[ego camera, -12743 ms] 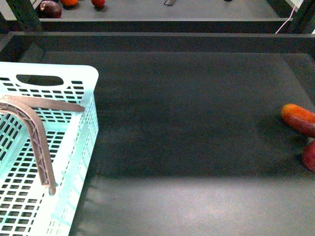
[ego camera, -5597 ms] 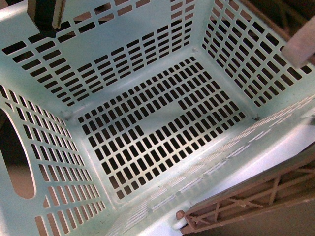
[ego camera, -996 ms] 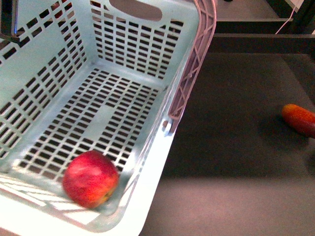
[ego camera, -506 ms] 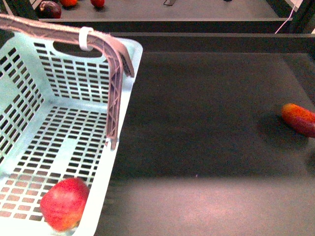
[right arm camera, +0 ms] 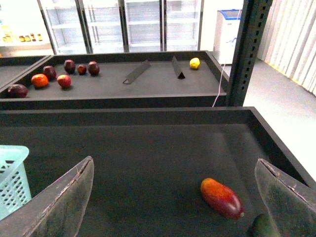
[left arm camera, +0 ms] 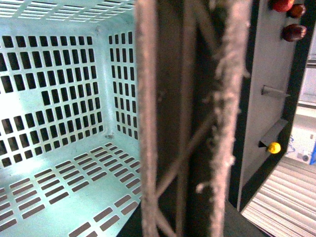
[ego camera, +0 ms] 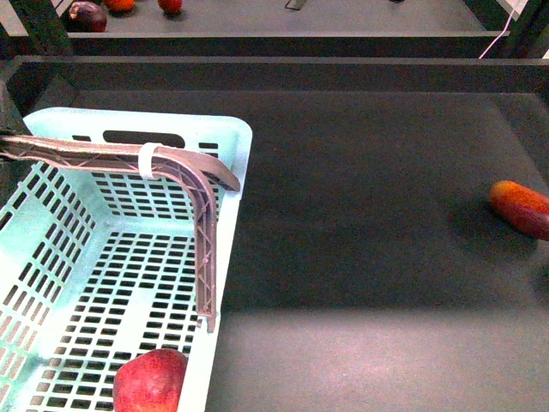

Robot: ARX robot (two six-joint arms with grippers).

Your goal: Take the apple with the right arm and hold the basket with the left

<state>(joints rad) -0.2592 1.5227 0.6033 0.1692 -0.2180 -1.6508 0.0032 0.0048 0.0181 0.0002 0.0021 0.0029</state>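
1. Right gripper (right arm camera: 175, 197): fingers (right arm camera: 64, 202) spread wide, nothing between them, hanging above the dark table (ego camera: 369, 215).
2. Left gripper: not itself visible; its wrist camera sits right against the brown lattice handle (left arm camera: 187, 118), so it probably has the handle, but I cannot tell how the fingers stand.
3. Apple (ego camera: 153, 382): lies on the basket (ego camera: 232, 172) floor, in the near corner by the right wall, partly cut off by the front view's edge.
4. Key relation: apple is far to the left of the open right gripper, inside the basket; left arm is nearer it.
5. Elongated orange-red fruit (right arm camera: 221, 197) lies just ahead of the right gripper; not the target.
6. Judgement: apple already in basket; pick looks done.
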